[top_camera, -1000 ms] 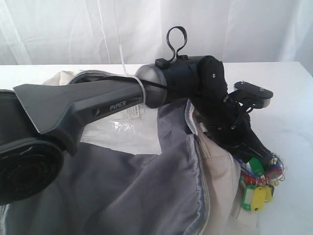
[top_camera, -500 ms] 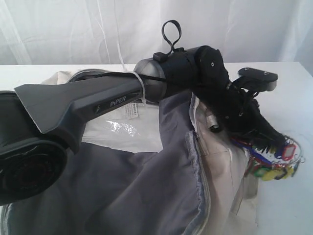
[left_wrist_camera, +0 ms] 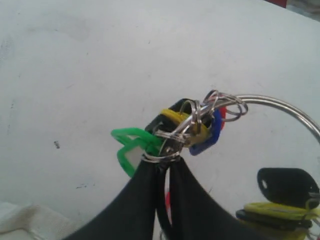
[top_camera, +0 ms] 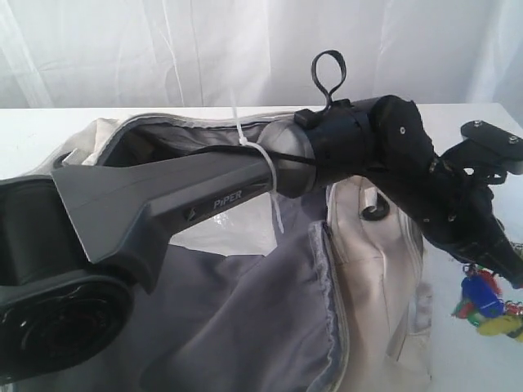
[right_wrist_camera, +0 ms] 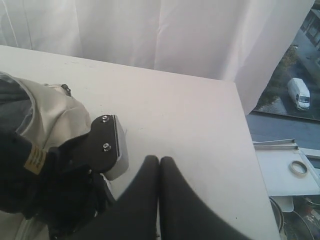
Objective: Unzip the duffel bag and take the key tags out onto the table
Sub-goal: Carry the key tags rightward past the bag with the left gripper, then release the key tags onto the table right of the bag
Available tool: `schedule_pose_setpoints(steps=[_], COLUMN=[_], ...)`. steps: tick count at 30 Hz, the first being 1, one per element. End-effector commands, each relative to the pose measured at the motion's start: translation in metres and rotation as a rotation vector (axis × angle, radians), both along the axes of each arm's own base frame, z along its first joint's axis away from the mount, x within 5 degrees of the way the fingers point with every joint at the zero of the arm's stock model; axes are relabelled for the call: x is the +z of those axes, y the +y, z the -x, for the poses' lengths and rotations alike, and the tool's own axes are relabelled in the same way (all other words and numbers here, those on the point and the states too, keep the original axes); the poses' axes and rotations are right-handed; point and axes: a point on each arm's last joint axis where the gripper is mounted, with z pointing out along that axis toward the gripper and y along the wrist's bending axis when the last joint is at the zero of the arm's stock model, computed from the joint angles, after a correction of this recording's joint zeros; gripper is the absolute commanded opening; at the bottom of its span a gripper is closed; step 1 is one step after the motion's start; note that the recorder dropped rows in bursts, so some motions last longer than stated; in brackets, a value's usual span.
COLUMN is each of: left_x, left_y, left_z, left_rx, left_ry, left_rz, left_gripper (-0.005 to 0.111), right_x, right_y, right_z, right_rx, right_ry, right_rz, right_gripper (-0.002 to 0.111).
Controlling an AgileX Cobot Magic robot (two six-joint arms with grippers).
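Note:
The duffel bag (top_camera: pixel 372 269) lies unzipped on the table (top_camera: pixel 478 367), its dark grey lining (top_camera: pixel 245 318) spread open. My left arm reaches across it to the right. The left gripper (top_camera: pixel 512 273) (left_wrist_camera: pixel 161 161) is shut on a metal ring of the key tags (top_camera: pixel 484 298) (left_wrist_camera: pixel 192 131). The green, yellow, blue, red and black tags hang over bare table just beyond the bag's right side. A large wire ring (left_wrist_camera: pixel 282 104) links more tags (left_wrist_camera: pixel 285 200). My right gripper (right_wrist_camera: pixel 159 161) is shut and empty above the table (right_wrist_camera: pixel 200 120), near the left arm's wrist.
A clear plastic sheet (top_camera: pixel 233 233) lies inside the bag's opening. The bag's cream end (right_wrist_camera: pixel 47 107) and the left wrist camera housing (right_wrist_camera: pixel 107 145) sit beside my right gripper. The table's far edge (right_wrist_camera: pixel 240 100) meets white curtains (top_camera: pixel 204 49).
My left gripper has swung right and away from the bag, carrying the key tags from the bag's right edge out over bare table. The right gripper stays shut.

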Motion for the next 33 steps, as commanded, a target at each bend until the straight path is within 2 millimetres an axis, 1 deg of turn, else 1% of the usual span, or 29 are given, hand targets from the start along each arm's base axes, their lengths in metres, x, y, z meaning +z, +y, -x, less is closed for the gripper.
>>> schedule_pose_setpoints(steps=[1,3,4,7,8,9,10,13,15,16,17,18,20,21,23,25,28,29,33], left_x=[0.004,0.003,0.0,-0.011,-0.019,-0.021,-0.029,-0.042,-0.055,-0.058,-0.067,-0.067,-0.069,-0.068,-0.068,-0.068,-0.067,-0.066,-0.041], left_y=[-0.009,-0.008,-0.006,-0.001,-0.001,-0.002,-0.003,-0.006,-0.005,-0.004,-0.003,-0.002,-0.001,-0.001,0.0,0.003,0.006,0.007,0.01], left_z=[0.011,0.008,0.004,-0.004,-0.006,-0.007,-0.008,-0.011,-0.014,-0.016,-0.016,-0.017,-0.018,-0.018,-0.02,-0.021,-0.021,-0.02,-0.019], left_rx=[-0.018,-0.017,-0.004,0.014,0.013,0.013,0.018,0.004,0.003,0.007,-0.001,-0.002,0.001,0.003,0.006,0.003,-0.021,-0.033,-0.057], left_ry=[0.02,-0.024,-0.058,-0.068,-0.059,-0.057,-0.055,-0.078,-0.067,-0.056,-0.044,-0.038,-0.032,-0.032,-0.03,-0.021,-0.02,-0.025,-0.056], left_rz=[0.057,0.044,0.007,-0.048,-0.067,-0.071,-0.075,-0.081,-0.109,-0.118,-0.145,-0.153,-0.159,-0.157,-0.16,-0.173,-0.21,-0.228,-0.229], left_gripper=[0.0,0.0,0.0,0.0,0.0,0.0,0.0,0.0,0.0,0.0,0.0,0.0,0.005,0.01,0.022,0.037,0.052,0.054,0.054], right_x=[0.0,0.0,0.0,0.0,0.0,0.0,0.0,0.0,0.0,0.0,0.0,0.0,0.0,0.0,0.0,0.0,0.0,0.0,0.0], right_y=[0.0,0.0,0.0,0.0,0.0,0.0,0.0,0.0,0.001,0.001,0.001,0.001,0.001,0.001,0.001,0.001,0.001,0.001,0.001], right_z=[0.001,0.001,0.001,0.001,0.001,0.001,0.001,0.001,0.001,0.001,0.001,0.001,0.001,0.001,0.001,0.001,0.001,0.001,0.001], right_rx=[0.005,0.005,0.005,0.005,0.005,0.005,0.005,0.0,0.001,0.001,0.002,0.002,0.004,0.004,0.004,0.004,0.004,0.004,0.004], right_ry=[-0.009,-0.009,-0.009,-0.009,-0.009,-0.009,-0.009,-0.006,-0.005,-0.005,-0.004,-0.003,-0.001,-0.001,-0.001,-0.001,-0.001,-0.001,-0.001], right_rz=[-0.011,-0.011,-0.011,-0.011,-0.011,-0.011,-0.011,-0.027,-0.029,-0.029,-0.03,-0.032,-0.035,-0.035,-0.035,-0.035,-0.035,-0.035,-0.035], right_gripper=[0.0,0.0,0.0,0.0,0.0,0.0,0.0,0.0,0.0,0.0,0.0,0.0,0.0,0.0,0.0,0.0,0.0,0.0,0.0])
